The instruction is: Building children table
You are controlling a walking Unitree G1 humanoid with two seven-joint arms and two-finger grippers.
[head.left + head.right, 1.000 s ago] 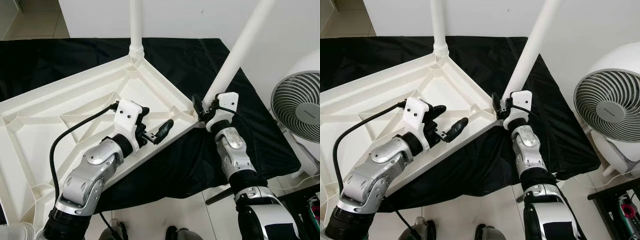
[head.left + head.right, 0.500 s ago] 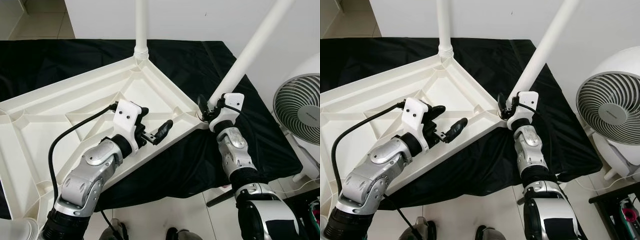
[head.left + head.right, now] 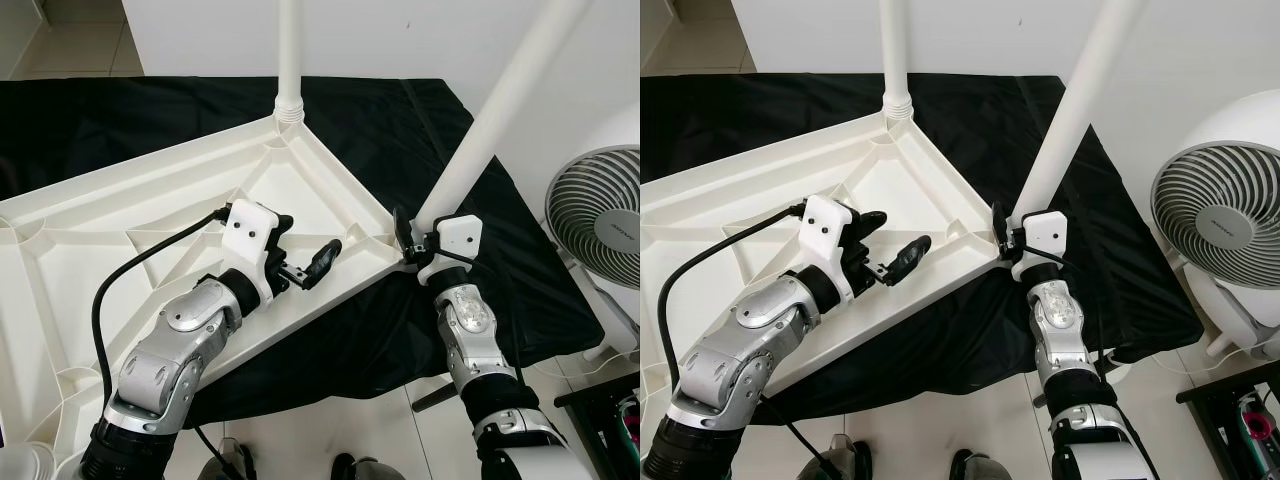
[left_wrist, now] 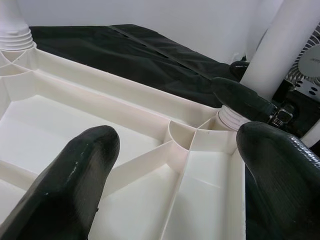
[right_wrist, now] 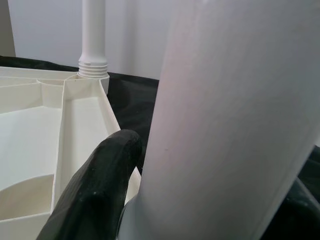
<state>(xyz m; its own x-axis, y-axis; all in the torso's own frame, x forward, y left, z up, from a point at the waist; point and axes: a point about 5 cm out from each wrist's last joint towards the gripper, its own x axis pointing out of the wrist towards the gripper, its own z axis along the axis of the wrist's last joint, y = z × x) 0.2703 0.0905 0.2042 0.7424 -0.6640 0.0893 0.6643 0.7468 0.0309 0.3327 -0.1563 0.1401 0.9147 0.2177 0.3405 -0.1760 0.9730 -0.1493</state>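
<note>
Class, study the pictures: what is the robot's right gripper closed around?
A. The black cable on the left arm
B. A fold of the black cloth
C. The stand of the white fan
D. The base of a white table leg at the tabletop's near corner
D: the right gripper is clamped on the leaning white table leg just above its socket in the upturned tabletop.

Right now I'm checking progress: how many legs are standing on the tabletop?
3: one leg at the far corner, one at the near left corner, another leg at the right corner, held by the right gripper. The other corner lies out of frame.

White wall [image 3: 200, 35], tiled floor [image 3: 330, 425], white fan [image 3: 1220, 225].
</note>
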